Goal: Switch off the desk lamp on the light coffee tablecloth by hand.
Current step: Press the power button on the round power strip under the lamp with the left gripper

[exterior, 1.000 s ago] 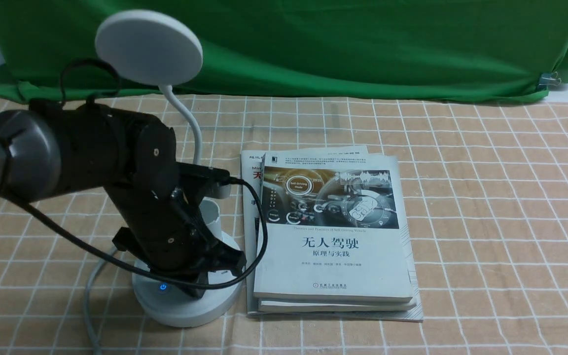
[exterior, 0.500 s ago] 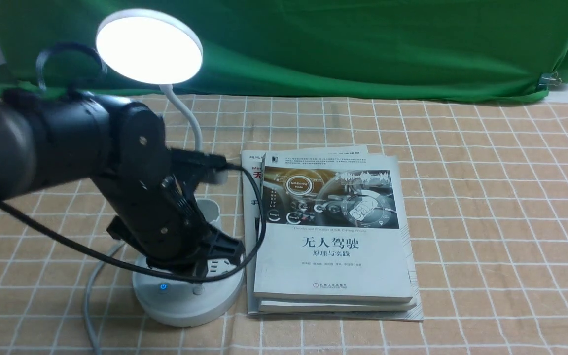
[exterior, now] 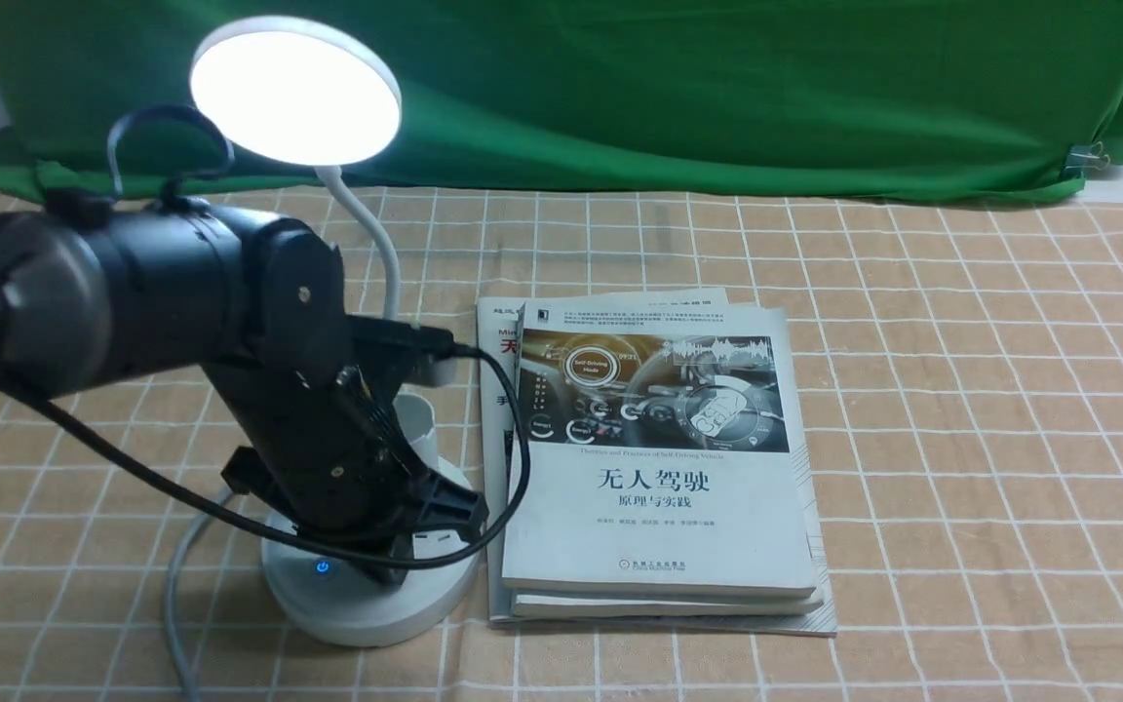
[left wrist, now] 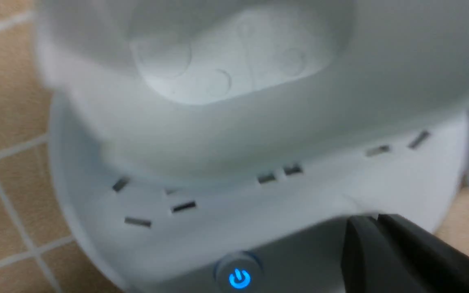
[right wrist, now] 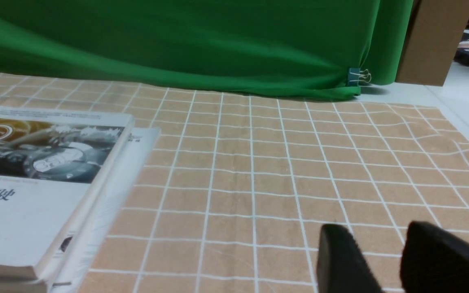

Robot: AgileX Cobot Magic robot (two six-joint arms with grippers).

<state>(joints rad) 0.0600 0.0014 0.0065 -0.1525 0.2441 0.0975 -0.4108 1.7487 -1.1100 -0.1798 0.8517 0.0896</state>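
The white desk lamp stands at the left of the light coffee tablecloth [exterior: 961, 439]. Its round disc head [exterior: 295, 90] glows bright. My left gripper [exterior: 388, 573], the hand, is shut, its tip down on the lamp's round base [exterior: 367, 612] just right of the blue-lit power button [exterior: 323, 566]. In the left wrist view the closed gripper [left wrist: 375, 219] sits on the base [left wrist: 218, 211] beside the blue button [left wrist: 239, 279], under the cup-shaped holder [left wrist: 234, 81]. My right gripper [right wrist: 375, 238] hangs open over bare cloth [right wrist: 250, 175].
A stack of books [exterior: 664, 487] lies right beside the lamp base. The lamp's grey cord [exterior: 174, 585] runs off toward the front left. A green cloth backdrop [exterior: 669, 88] closes off the back. A brown box [right wrist: 434, 36] stands at the far right.
The lamp head was dark one second ago, lit half a second ago, and is still lit. My left gripper lifted off the base, then came back down onto it.
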